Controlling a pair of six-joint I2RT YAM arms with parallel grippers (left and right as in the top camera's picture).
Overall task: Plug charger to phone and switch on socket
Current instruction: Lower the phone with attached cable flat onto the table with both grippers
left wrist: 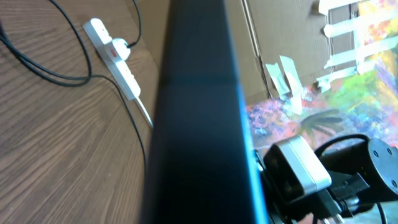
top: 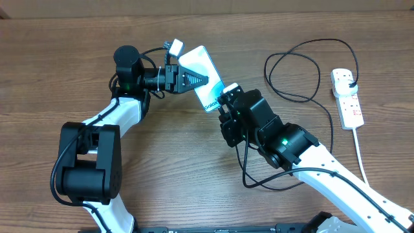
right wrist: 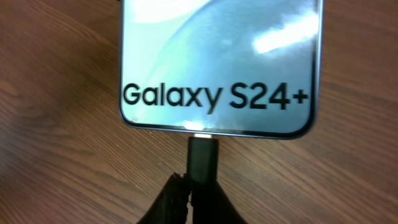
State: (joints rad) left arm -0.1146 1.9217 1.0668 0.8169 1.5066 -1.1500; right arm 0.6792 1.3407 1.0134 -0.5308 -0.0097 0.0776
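Left gripper (top: 196,78) is clamped on the phone (top: 202,61), coming in from its left side, screen up over the wooden table (top: 58,58). Right gripper (right wrist: 188,198) is pinched nearly closed on the black connector tip (right wrist: 202,155) of the charger (top: 294,68). The tip meets the middle of the phone's bottom edge; can't tell if it is fully seated. Screen reads "Galaxy S24+" in black letters at that end. Cable lies in loops right of the phone and runs to the socket (top: 347,97), a white strip with red switch marks, well apart on the right. Thick white cord (top: 359,152) trails toward the near edge. In the overhead view the right arm crowds the phone's lower end. The phone's dark edge blocks the middle of the left wrist view.
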